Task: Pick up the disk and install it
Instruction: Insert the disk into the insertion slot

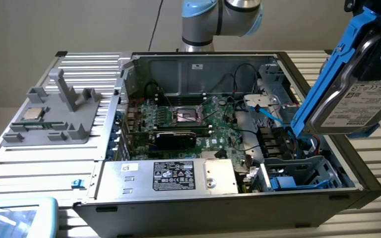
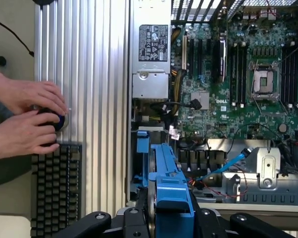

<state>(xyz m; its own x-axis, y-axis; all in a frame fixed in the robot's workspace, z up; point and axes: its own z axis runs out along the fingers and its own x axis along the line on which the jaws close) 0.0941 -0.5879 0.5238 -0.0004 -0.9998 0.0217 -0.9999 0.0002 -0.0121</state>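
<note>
Showing silver-grey disk (image 1: 357, 106), white label, blue edge rails.

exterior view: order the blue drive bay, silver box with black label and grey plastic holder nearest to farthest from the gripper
1. Blue plastic drive bay, nearest the gripper, the exterior view's right.
2. Silver metal box with black label, case front.
3. Grey plastic holder, the exterior view's far left.

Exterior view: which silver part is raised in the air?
The disk, with white label and blue rails, hangs above the case; the black-labelled silver box sits inside it, the small chip on the grey holder.
</note>
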